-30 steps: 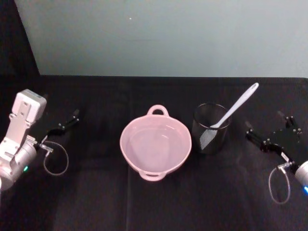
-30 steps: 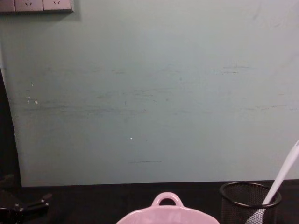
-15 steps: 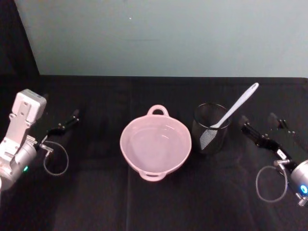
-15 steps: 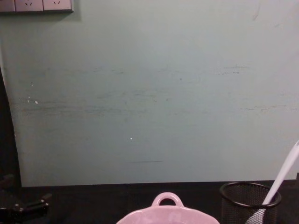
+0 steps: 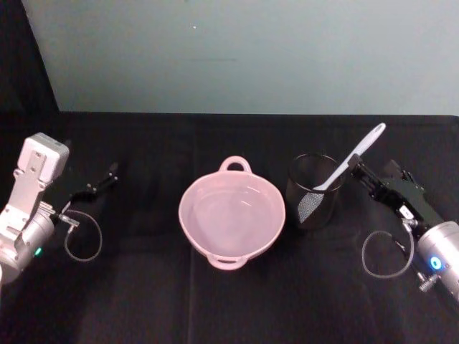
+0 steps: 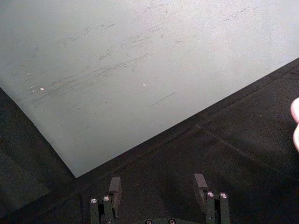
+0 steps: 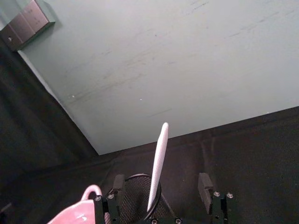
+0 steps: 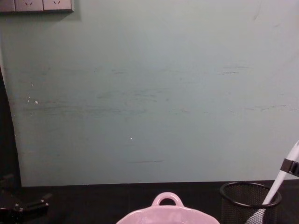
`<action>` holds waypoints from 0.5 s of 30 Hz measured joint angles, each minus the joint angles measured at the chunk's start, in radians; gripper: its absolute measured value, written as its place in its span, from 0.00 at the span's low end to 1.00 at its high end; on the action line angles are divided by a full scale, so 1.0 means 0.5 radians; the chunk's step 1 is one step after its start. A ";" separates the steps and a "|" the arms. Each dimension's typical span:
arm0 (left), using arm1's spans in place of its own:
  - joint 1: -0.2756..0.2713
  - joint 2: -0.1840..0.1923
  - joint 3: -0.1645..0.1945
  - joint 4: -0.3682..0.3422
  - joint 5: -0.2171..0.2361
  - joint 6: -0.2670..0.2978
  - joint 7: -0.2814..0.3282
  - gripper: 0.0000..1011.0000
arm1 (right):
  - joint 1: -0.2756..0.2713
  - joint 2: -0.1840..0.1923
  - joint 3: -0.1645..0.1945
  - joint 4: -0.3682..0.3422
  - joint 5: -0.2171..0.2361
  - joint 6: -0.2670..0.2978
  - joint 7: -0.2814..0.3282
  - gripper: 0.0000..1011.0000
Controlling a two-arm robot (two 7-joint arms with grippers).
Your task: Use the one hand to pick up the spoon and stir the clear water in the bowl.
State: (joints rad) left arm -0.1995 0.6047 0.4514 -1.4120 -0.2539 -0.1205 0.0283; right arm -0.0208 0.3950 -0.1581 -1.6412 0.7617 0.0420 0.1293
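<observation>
Head view: pink bowl [image 5: 188, 208] sits mid black worktop [image 5: 229, 301] w/ clear water in it. Black mesh cup [image 5: 326, 208] is just beside it at 3 o'clock. The white spoon [image 5: 362, 148] stands in the cup, scoop end down, handle leaning out toward 2 o'clock. R claw [image 5: 374, 170] is at the cup's 3 o'clock, close by the handle, fingers spread wide, gripping nothing. L claw [image 5: 97, 183] is at the bowl's 9 o'clock, well apart, idle.

L wrist view: L claw [image 6: 157, 184] is wide open, nothing between the fingers, just worktop and the pale wall [image 6: 140, 56] beyond.

R wrist view: R claw [image 7: 161, 182] is open. The spoon handle rises between the two fingers, nearer one of them, w/ gaps on both sides. Cup and a bit of bowl lie beyond.

Chest view: bowl's loop handle at btm centre, cup at its 3 o'clock. A dark finger [image 8: 291, 166] of R claw crosses the spoon handle at the edge; can't tell if it touches. L claw sits low at 9 o'clock.
</observation>
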 joint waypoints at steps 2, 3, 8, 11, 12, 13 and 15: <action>0.000 0.000 0.000 0.000 0.000 0.000 0.000 1.00 | 0.027 -0.026 0.005 0.021 0.004 0.024 -0.004 0.99; 0.000 0.000 0.000 0.000 0.000 0.000 0.000 1.00 | 0.027 -0.026 0.005 0.021 0.004 0.024 -0.004 0.99; 0.000 0.000 0.000 0.000 0.000 0.000 0.000 1.00 | 0.092 -0.067 0.028 0.086 0.034 0.069 -0.006 0.99; 0.000 0.000 0.000 0.000 0.000 0.000 0.000 1.00 | 0.134 -0.081 0.036 0.126 0.048 0.092 -0.003 0.99; 0.000 0.000 0.000 0.000 0.000 0.000 0.000 1.00 | 0.134 -0.081 0.036 0.126 0.048 0.092 -0.003 0.99; 0.000 0.000 0.000 0.000 0.000 0.000 0.000 1.00 | 0.142 -0.084 0.037 0.133 0.051 0.096 -0.002 0.99; 0.000 0.000 0.000 0.000 0.000 0.000 0.000 1.00 | 0.163 -0.088 0.039 0.151 0.055 0.106 0.004 0.99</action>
State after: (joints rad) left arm -0.1995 0.6047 0.4514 -1.4120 -0.2539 -0.1205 0.0283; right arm 0.0607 0.3508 -0.1387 -1.5656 0.7892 0.0951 0.1312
